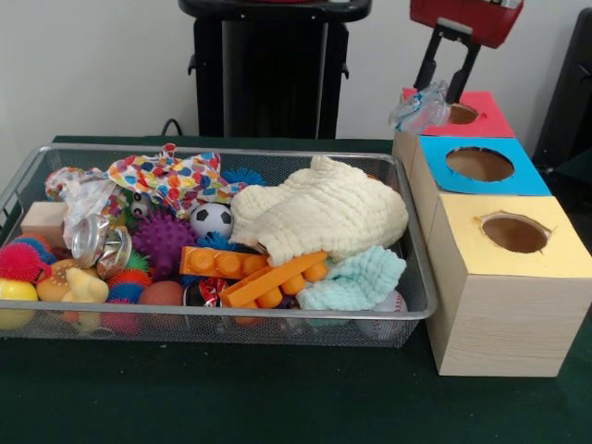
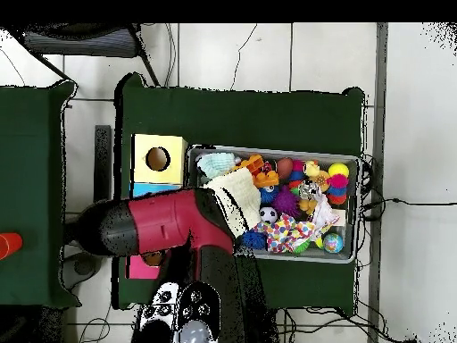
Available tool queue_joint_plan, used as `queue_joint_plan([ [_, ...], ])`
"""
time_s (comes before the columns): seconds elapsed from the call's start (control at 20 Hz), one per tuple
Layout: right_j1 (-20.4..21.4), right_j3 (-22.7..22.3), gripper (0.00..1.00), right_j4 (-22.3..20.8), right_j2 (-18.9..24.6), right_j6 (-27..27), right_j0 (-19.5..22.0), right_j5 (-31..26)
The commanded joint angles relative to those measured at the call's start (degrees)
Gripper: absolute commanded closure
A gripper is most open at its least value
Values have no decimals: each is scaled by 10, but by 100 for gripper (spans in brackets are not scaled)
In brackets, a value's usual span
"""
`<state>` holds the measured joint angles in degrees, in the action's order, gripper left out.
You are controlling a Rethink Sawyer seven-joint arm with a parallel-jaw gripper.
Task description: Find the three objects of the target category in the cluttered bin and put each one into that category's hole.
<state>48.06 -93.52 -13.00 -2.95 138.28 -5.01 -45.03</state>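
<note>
End effector (image 1: 446,85) clamping crinkly plastic wrapper (image 1: 421,109)

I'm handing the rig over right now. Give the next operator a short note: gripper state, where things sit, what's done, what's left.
Gripper: above the red-topped box, shut on a crinkly clear plastic piece at the edge of that box's hole. Not yet dropped.
Boxes: red-topped farthest, blue-topped in the middle, yellow-topped nearest the camera, beside the wire bin.
Bin still cluttered: cream cloth, mint cloth, orange blocks, balls, another clear plastic piece at its other end.
Done: cannot tell how many went in already.
Left: release this piece into the hole, then search for any remaining ones.
</note>
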Motion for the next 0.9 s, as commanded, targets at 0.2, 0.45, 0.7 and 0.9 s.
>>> queue_joint_plan([
  [0.2, -49, 52, 100, 48, -50, 211, -51, -5],
  [0.45, -62, 60, 100, 58, -60, 208, -58, 12],
  [0.7, -82, 85, 100, 66, -64, 204, -58, 24],
  [0.9, -95, 106, 100, 77, -66, 198, -60, 23],
])
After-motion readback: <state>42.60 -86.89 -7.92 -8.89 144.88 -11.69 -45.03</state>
